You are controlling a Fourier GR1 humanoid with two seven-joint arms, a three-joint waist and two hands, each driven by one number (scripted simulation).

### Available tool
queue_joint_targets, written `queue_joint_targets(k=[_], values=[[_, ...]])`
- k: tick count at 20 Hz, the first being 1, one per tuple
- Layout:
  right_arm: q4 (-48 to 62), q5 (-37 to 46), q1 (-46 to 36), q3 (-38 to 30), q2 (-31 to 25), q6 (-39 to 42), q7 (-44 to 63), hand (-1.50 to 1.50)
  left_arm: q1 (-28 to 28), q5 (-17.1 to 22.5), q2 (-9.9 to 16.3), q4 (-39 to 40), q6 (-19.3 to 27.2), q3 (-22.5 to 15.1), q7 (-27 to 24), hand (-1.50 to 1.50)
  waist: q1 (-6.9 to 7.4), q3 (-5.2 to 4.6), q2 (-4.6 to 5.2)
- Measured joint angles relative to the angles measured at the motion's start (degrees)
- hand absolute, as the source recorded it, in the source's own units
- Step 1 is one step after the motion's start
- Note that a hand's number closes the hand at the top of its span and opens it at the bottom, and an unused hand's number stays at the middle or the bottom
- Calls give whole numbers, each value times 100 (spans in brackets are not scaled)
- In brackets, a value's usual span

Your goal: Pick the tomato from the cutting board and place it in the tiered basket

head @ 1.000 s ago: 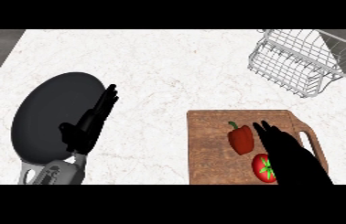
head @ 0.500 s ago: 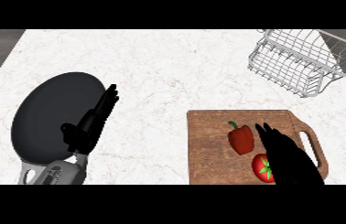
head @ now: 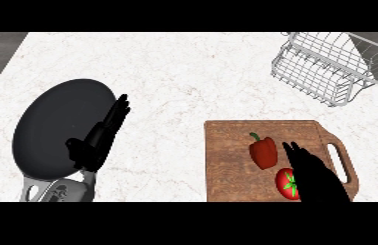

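The right hand [head: 316, 181], fingers straight and holding nothing, has edged lower over the cutting board [head: 229, 164] since half a second ago, now covering the right side of the tomato [head: 287, 184] lying at the board's near edge. A red pepper [head: 263, 152] lies just beyond. The left hand [head: 100, 139], open, rests unmoved beside the black pan [head: 55, 126]. The wire tiered basket [head: 321, 66], cut off at right, stands at the desk's [head: 177, 74] far corner.
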Motion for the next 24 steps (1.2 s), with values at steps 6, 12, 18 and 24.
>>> queue_joint_targets(k=[6, 12, 18, 24], values=[[381, 415, -50, -113, 445, -304, -580, 150, 13, -43, -24, -162, -127, 178, 143, 0, 3, -10, -4], [526, 786, -65, -279, 718, -354, -1067, 150, -48, -200, -141, 92, -314, 360, -4, 0, 0, -7, -3], [379, 1210, 46, -455, 912, -311, -1262, 150, 37, -329, -219, -88, -430, 491, 135, 0, 0, -4, -2], [670, 586, 630, -2313, -212, -620, -1859, 150, 175, -342, -224, -42, -368, 597, 33, 0, -229, 14, -11]])
